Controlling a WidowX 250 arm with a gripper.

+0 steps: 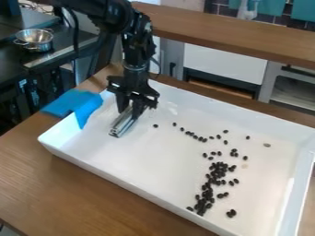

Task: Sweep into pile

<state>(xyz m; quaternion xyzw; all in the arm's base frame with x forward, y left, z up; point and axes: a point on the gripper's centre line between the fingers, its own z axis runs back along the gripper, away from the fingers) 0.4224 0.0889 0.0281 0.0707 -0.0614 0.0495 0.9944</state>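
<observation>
While the white tray (pixel 148 156) sat aslant on the wooden tabletop (pixel 80 184), a shiny metal pot (pixel 35 40) with handles stood on a dark counter (pixel 12 60), beyond the tray to its left. A bright blue object (pixel 72 103) lay across the tray's left end, one part outside on the tabletop and another dipping down over the rim and inside. Next, above the far left part of the tray, the black gripper (pixel 132 109) pointed downward, its jaws clamped on a long silvery tool (pixel 125 122). That tool leaned, its lower end toward the tray's near left; whether it touched the bottom could not be told.

Just right of the tool, one dark bean (pixel 155 126) lay by itself on the tray floor. A loose line of beans (pixel 194 136) then ran toward the tray's right half, where the thickest cluster (pixel 209 191) formed a long, uneven band reaching toward the near rim. Strays lay around that band, and a pale bean (pixel 267 145) rested farther toward the tray's right end. Behind the tray's far rim ran a raised wooden ledge (pixel 240 39), with white cabinet fronts (pixel 224 64) under it.
</observation>
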